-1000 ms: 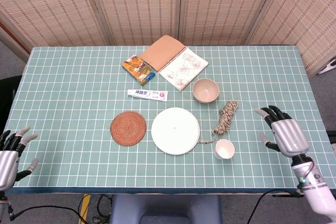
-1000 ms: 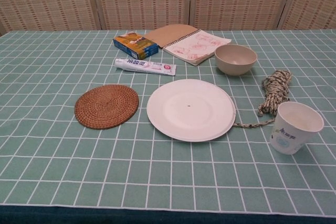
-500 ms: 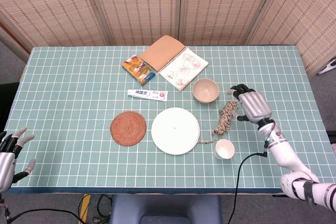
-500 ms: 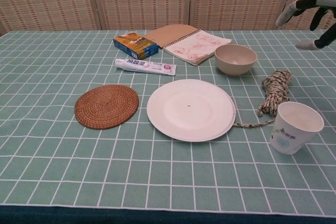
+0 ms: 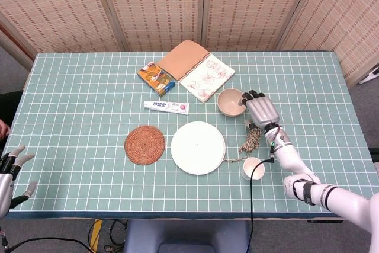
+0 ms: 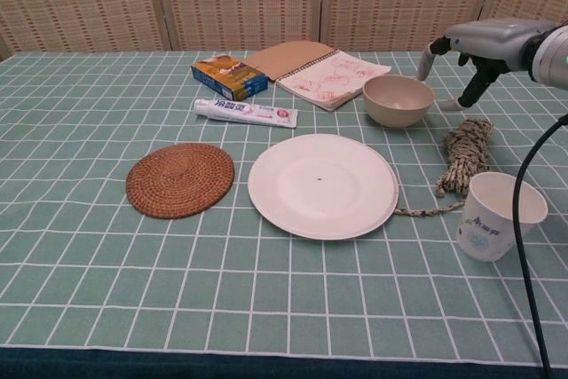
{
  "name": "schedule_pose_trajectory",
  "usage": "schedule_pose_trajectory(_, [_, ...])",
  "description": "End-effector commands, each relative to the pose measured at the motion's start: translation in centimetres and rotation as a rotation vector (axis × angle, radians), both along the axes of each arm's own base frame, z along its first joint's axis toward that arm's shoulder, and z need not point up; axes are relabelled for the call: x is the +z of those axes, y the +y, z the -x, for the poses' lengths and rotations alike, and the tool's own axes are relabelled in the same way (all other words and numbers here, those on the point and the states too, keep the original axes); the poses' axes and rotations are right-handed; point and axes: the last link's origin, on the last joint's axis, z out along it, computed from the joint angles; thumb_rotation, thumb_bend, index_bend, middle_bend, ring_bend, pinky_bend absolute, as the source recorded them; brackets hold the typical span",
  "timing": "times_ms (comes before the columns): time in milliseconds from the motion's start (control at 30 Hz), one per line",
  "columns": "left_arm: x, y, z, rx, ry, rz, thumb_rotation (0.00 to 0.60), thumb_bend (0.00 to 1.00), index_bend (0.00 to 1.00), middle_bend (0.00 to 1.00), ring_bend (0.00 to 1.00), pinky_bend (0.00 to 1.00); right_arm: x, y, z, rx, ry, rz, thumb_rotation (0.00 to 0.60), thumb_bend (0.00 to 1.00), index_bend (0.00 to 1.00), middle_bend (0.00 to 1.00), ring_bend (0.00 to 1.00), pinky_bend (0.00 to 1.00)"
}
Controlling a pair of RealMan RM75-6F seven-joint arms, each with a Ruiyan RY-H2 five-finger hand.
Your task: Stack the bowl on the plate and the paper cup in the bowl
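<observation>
On the green grid-cloth table (image 5: 83, 87) before woven screens, the right robot hand (image 5: 260, 109) has moved in from the table's right edge and now hovers fingers-apart, empty, just beside the bowl (image 5: 231, 101). The bowl stands behind the plate (image 5: 198, 147), the paper cup (image 5: 253, 168) to the plate's right; nothing is stacked, so grasping the bowl likely follows. The left robot hand (image 5: 10, 173) idles open at the near-left corner.

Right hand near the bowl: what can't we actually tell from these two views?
- Contact: head view, the right hand overlaps the bowl rim; chest view shows fingers just above and behind it. Touching or not: cannot tell.
- Chest view: most of the right arm is cut off by the right edge.
- Left hand: head view only, cut by the bottom-left corner.
- Paper cup print: too small to read.
</observation>
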Motion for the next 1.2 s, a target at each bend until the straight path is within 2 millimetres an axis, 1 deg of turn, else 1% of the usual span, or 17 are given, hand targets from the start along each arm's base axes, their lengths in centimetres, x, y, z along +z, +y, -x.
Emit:
schedule_pose_trajectory(33, [0.0, 0.0, 0.0, 0.001, -0.001, 0.000, 0.600, 0.30, 0.23, 0.14, 0.16, 0.08, -1.5, -0.5, -0.4, 0.022, 0.039, -0.006, 0.600, 0.26, 0.33, 0.20, 0.11, 0.21])
schedule_pose_trajectory(300, [0.1, -0.1, 0.5, 0.014, -0.002, -0.003, 0.600, 0.30, 0.23, 0.14, 0.16, 0.07, -3.7, -1.3, -0.8, 0.035, 0.069, -0.011, 0.600, 0.30, 0.38, 0.21, 0.11, 0.21])
schedule_pose_trajectory(467, [0.2, -0.2, 0.7, 0.021, -0.002, -0.007, 0.600, 0.30, 0.23, 0.14, 0.16, 0.07, -4.6, -1.7, -1.1, 0.049, 0.088, -0.013, 0.600, 0.31, 0.40, 0.22, 0.11, 0.21])
schedule_pose_trajectory(867, [0.2, -0.3, 0.9, 0.025, -0.002, -0.007, 0.600, 0.30, 0.23, 0.14, 0.16, 0.07, -5.4, -2.6, -0.7, 0.030, 0.106, 0.007, 0.600, 0.32, 0.47, 0.25, 0.11, 0.21])
schedule_pose_trajectory(1033, [0.3, -0.4, 0.9, 0.030, -0.001, -0.008, 0.600, 0.30, 0.23, 0.14, 0.16, 0.07, -5.7, -2.8, -0.4, 0.017, 0.105, 0.010, 0.600, 0.32, 0.53, 0.27, 0.11, 0.21])
schedule_pose_trajectory(1200, [0.5, -0.4, 0.9, 0.030, 0.001, -0.012, 0.600, 0.30, 0.23, 0.14, 0.16, 0.07, -5.5, -2.8, -0.4, 0.025, 0.098, 0.020, 0.600, 0.33, 0.58, 0.30, 0.12, 0.21])
